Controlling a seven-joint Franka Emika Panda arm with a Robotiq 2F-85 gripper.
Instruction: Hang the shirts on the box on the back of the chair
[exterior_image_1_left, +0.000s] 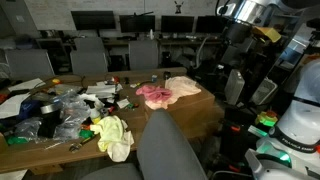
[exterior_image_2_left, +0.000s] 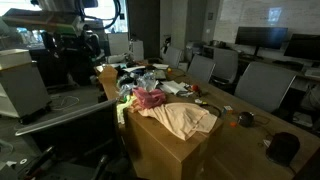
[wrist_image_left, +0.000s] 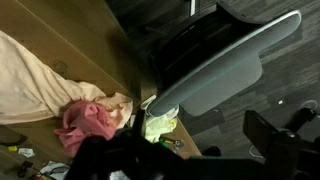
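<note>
A pink shirt (exterior_image_1_left: 152, 95) and a peach shirt (exterior_image_1_left: 186, 87) lie crumpled on top of a cardboard box (exterior_image_1_left: 200, 115). Both show in both exterior views: the pink shirt (exterior_image_2_left: 150, 98), the peach shirt (exterior_image_2_left: 186, 120), the box (exterior_image_2_left: 160, 155). A grey chair back (exterior_image_1_left: 170, 145) stands in front of the box. In the wrist view I see the peach shirt (wrist_image_left: 25, 75), the pink shirt (wrist_image_left: 85, 118) and the chair back (wrist_image_left: 225, 65) from high above. My arm (exterior_image_1_left: 242, 35) is raised well away from the shirts. My gripper (wrist_image_left: 130, 162) is a dark blur, and its jaws are wide open.
A yellow cloth (exterior_image_1_left: 113, 133) lies on a cluttered wooden table (exterior_image_1_left: 30, 150) beside the box, with bags and small items. Several office chairs (exterior_image_2_left: 262, 82) and monitors surround the table. A white robot base (exterior_image_1_left: 295, 125) stands near the box.
</note>
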